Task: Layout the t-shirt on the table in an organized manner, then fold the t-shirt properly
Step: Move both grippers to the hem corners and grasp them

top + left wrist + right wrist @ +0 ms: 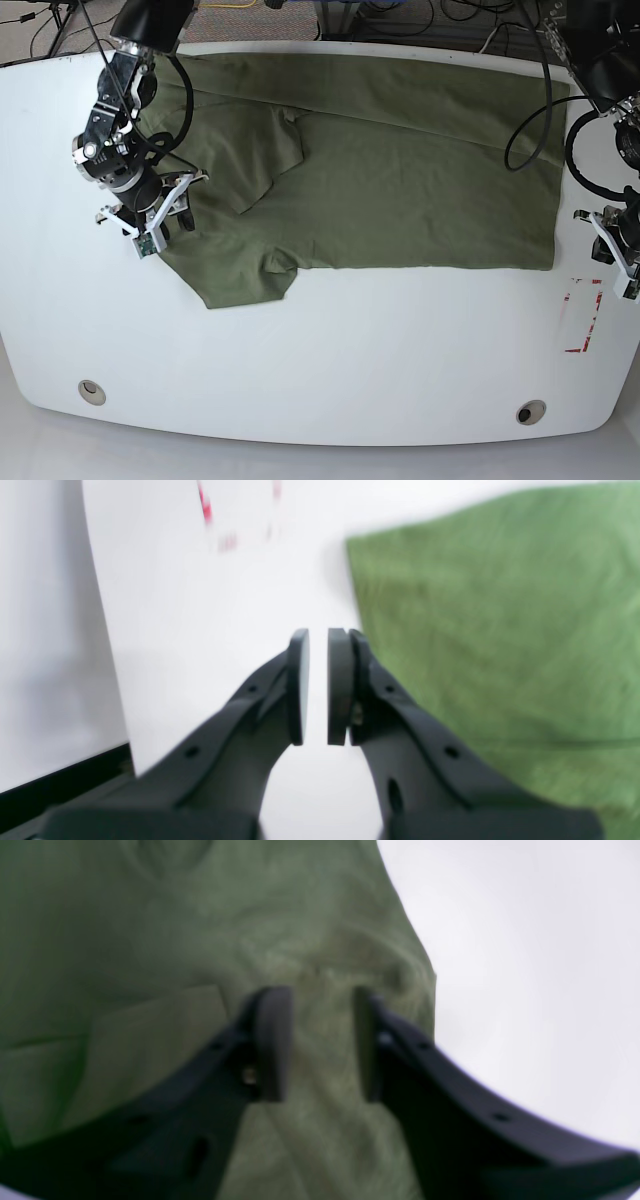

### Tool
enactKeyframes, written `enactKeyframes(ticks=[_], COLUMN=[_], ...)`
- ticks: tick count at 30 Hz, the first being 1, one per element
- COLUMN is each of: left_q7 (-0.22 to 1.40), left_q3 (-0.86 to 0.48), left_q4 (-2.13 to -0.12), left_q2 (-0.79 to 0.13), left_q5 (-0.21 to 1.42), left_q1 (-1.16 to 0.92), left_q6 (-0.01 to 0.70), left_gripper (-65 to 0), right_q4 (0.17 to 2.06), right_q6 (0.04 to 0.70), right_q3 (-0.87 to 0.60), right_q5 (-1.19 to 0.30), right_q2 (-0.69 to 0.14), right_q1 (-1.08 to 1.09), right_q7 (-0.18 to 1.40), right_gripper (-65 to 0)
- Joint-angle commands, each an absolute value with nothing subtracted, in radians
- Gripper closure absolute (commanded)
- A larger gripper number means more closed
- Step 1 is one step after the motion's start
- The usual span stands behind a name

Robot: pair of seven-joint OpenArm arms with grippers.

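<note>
Across the white bench (320,380) the olive t-shirt (400,190) lies spread, only a strip along its far side, with that sleeve, folded inward. Over its sleeve-side edge, the right gripper (320,1040) hovers with jaws spread. Just off its opposite edge, the left gripper (318,685) hangs above bare bench, jaws narrowly parted, holding nothing.

Black cables (345,20) lie tangled on the speckled carpet (232,22) beyond the far edge.
</note>
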State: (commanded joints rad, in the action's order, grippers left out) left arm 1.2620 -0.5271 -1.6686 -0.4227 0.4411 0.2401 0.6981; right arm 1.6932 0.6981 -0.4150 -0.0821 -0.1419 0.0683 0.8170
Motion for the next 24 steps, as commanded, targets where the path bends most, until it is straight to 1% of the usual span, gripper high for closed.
enactKeyframes(ticks=[2,3,5,7,10,12,16,19,24], left_q7=[1.241,1.233,1.219,1.213,1.211,1.211,1.211,1.211,1.211], left_q3=[-0.527,-0.527,-0.527,-0.527,-0.529,-0.529,-0.529,-0.529,-0.529], left_q4=[-1.669,-1.669,-1.669,-1.669,-1.669,-1.669,-1.669,-1.669,-1.669], left_q2=[-0.407,-0.406,-0.401,-0.392,-0.358,-0.349,-0.344,-0.343,-0.343], left_q5=[0.441,0.441,0.441,0.441,0.441,0.441,0.441,0.441,0.443], left_q1=[0.248,0.248,0.251,0.255,0.268,0.275,0.282,0.282,0.28], left_q6=[0.698,0.698,0.698,0.698,0.698,0.698,0.698,0.698,0.698], left_gripper=[-11.8,-14.3,-22.9,-34.2,-44.3,-45.3,-44.3,-43.9,-44.0], right_q4=[1.656,1.639,1.593,1.532,1.434,1.368,1.221,1.078,0.914], right_q6=[0.698,0.698,0.698,0.698,0.698,0.698,0.698,0.698,0.698], right_q3=[-0.415,-0.415,-0.415,-0.415,-0.417,-0.414,-0.414,-0.414,-0.414], right_q5=[-0.05,-0.039,-0.019,-0.008,-0.002,-0.002,-0.002,-0.002,-0.002], right_q2=[-0.142,-0.142,-0.142,-0.148,-0.163,-0.185,-0.206,-0.223,-0.266], right_q1=[0.107,0.122,0.163,0.214,0.271,0.302,0.361,0.406,0.433], right_q7=[0.814,0.814,0.812,0.802,0.746,0.719,0.656,0.579,0.464], right_gripper=[-36.0,-36.5,-36.3,-35.5,-35.7,-35.7,-35.7,-35.7,-35.7])
